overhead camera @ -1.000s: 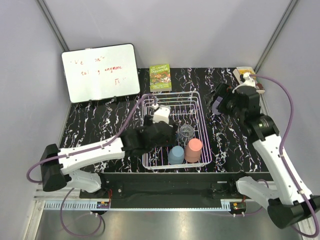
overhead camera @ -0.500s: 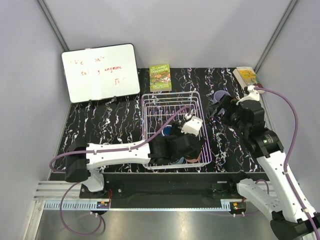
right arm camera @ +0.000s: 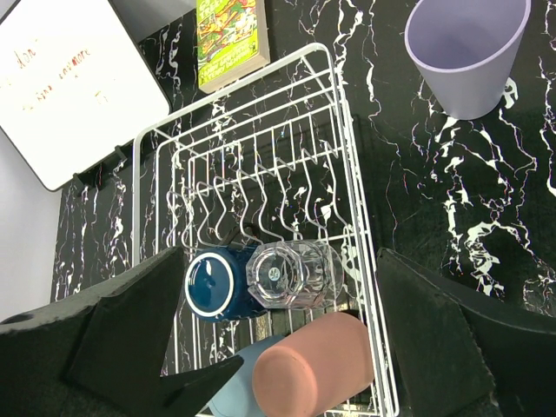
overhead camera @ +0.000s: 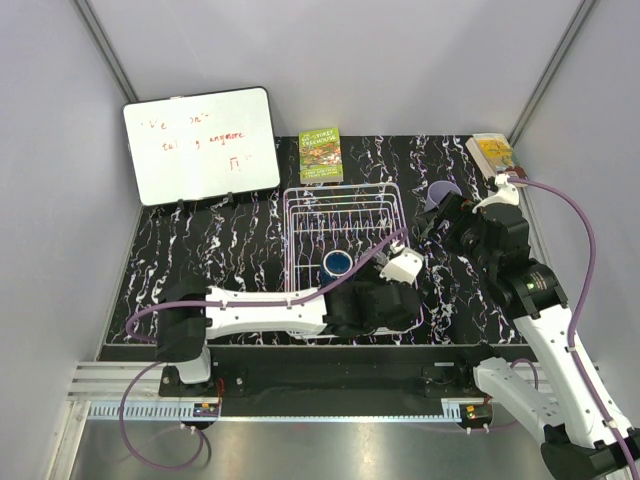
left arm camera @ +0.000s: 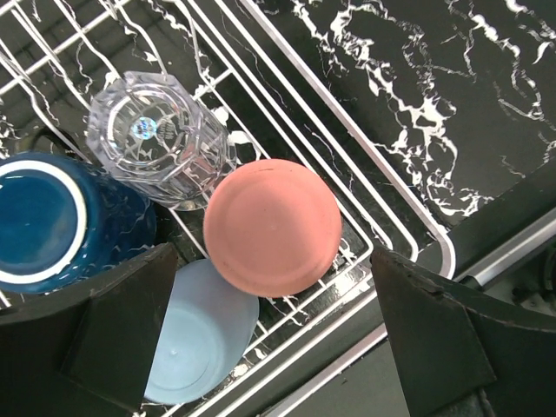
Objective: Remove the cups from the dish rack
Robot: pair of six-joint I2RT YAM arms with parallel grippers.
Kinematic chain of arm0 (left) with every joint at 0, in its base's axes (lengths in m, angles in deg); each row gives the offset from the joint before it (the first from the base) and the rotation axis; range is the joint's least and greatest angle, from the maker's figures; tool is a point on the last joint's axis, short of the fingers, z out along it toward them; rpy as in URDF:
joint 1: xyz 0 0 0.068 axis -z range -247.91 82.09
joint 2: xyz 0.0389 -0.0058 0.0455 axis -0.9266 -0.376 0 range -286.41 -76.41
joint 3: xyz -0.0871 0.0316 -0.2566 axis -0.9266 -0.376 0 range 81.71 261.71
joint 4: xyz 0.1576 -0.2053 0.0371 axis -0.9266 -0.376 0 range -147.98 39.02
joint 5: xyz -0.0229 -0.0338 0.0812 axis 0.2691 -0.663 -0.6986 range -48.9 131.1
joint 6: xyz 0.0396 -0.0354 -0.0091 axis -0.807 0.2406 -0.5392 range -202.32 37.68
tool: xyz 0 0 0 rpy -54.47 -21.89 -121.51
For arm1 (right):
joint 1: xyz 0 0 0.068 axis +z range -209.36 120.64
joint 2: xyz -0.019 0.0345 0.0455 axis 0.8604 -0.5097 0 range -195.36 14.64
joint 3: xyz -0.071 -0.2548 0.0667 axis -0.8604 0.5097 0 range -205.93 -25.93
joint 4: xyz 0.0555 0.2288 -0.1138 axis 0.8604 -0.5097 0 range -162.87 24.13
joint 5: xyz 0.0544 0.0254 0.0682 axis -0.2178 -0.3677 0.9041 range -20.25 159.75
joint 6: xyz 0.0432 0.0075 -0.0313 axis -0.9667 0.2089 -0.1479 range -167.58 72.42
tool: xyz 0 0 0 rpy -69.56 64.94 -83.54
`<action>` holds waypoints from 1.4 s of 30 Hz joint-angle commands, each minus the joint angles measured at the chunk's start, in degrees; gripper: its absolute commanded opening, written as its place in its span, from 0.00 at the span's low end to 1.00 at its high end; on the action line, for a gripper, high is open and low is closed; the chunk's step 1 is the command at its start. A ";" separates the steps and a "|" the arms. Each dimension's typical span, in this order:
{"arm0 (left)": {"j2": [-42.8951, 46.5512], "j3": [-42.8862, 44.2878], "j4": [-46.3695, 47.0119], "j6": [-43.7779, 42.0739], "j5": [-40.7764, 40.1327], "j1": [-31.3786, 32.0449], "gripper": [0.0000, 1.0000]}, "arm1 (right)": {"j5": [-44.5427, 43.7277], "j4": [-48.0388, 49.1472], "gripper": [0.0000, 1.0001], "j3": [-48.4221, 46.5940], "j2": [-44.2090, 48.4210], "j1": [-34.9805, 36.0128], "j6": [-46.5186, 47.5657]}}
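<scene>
The white wire dish rack [overhead camera: 292, 215] stands mid-table. In the left wrist view, a salmon-pink cup [left arm camera: 271, 226], a light blue cup [left arm camera: 200, 334], a clear faceted glass [left arm camera: 161, 139] and a dark blue cup [left arm camera: 52, 221] stand upside down in the rack's [left arm camera: 408, 234] near right corner. My left gripper [left arm camera: 278, 347] is open and empty just above the salmon-pink cup; in the top view it [overhead camera: 380, 305] hides all but the dark blue cup [overhead camera: 337, 263]. The lavender cup [overhead camera: 441, 193] stands upright on the table right of the rack. My right gripper [overhead camera: 437, 215] is open and empty beside it.
A whiteboard [overhead camera: 200, 145] leans at the back left. A green book [overhead camera: 320, 155] lies behind the rack, and a small box [overhead camera: 492, 150] sits in the far right corner. The rack's upright dividers [right arm camera: 261, 191] fill its far half.
My left arm has swung right and toward the near edge, over the rack's near right corner, now covering the light blue and salmon-pink cups. My right gripper has drawn back from the lavender cup.
</scene>
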 commanded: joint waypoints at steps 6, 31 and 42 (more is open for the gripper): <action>-2.09 1.86 3.89 -0.39 0.81 -0.62 0.92 | 1.50 1.93 1.00 0.43 0.36 0.29 0.10; 6.25 -2.45 5.39 -2.68 -5.86 0.70 0.00 | 1.15 2.90 0.95 1.75 2.65 0.29 -0.34; 27.31 -7.08 10.47 -8.04 -10.27 -0.61 0.00 | 1.94 3.25 0.97 2.36 3.09 0.29 -1.74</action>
